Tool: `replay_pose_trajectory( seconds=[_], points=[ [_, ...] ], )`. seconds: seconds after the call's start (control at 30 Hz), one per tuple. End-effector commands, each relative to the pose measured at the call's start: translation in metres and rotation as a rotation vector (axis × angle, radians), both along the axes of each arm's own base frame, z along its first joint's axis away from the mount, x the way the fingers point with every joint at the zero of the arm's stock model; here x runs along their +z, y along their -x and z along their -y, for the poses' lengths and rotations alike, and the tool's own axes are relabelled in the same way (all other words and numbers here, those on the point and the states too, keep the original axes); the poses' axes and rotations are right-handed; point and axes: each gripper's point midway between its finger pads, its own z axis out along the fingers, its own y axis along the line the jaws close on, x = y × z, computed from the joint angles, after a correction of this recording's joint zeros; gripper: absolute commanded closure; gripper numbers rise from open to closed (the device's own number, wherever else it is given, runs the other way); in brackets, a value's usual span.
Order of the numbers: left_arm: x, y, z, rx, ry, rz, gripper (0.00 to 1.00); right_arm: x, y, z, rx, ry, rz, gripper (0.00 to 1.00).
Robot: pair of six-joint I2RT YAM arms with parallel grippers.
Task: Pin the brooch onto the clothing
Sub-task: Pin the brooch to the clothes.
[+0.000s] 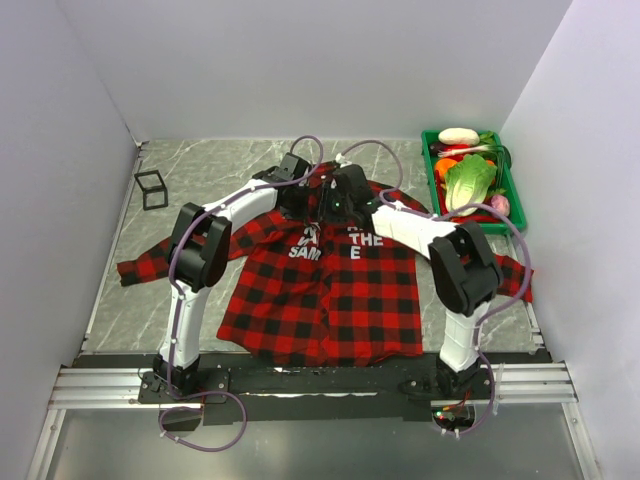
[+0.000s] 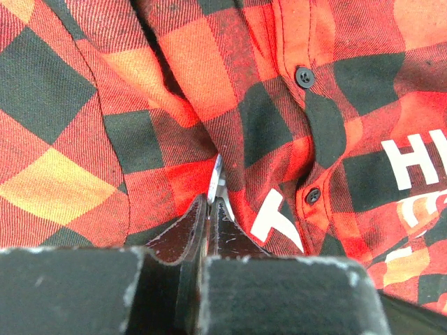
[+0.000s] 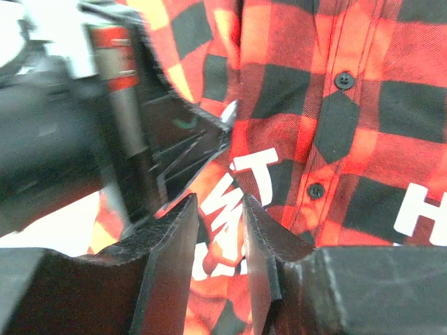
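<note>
The red-and-black plaid shirt (image 1: 320, 300) lies flat on the table, white letters on its chest. My left gripper (image 1: 305, 205) is over the upper chest. In the left wrist view it (image 2: 211, 200) is shut on a thin pale disc seen edge-on, the brooch (image 2: 217, 178), which touches the fabric beside the letter T and the button placket (image 2: 307, 132). My right gripper (image 1: 337, 208) is close beside it. In the right wrist view its jaws (image 3: 220, 202) stand narrowly apart, holding nothing, with the lettered shirt (image 3: 223, 230) showing between them. The left fingers (image 3: 195, 139) and brooch tip (image 3: 228, 112) show there too.
A green crate (image 1: 428, 165) of toy vegetables stands at the back right, next to the right sleeve. A small black wire-frame cube (image 1: 152, 188) sits at the back left. White walls close in the table on three sides.
</note>
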Motion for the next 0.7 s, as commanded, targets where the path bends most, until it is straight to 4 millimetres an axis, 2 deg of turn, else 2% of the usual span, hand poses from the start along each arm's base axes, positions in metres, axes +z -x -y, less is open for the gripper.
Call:
replay_pose_trajectory(
  seconds=[0.0,0.17,0.43,0.47,0.67],
  points=[
    [-0.010,0.010,-0.002,-0.005,-0.011,-0.038,0.99,0.024,0.004,0.017,-0.028,0.030,0.059,0.59],
    [-0.009,0.010,-0.001,-0.010,-0.007,-0.036,0.99,0.018,0.000,0.022,-0.049,0.057,0.060,0.59],
    [-0.008,0.009,0.000,-0.015,-0.004,-0.035,0.99,-0.007,-0.017,0.009,-0.011,0.079,0.062,0.64],
    [-0.008,0.009,0.000,-0.015,-0.004,-0.035,0.99,-0.016,-0.018,0.008,-0.007,0.089,0.047,0.65],
    [-0.012,0.009,0.000,-0.016,-0.007,-0.043,0.99,-0.025,-0.028,-0.003,0.017,0.079,0.048,0.66]
  ],
)
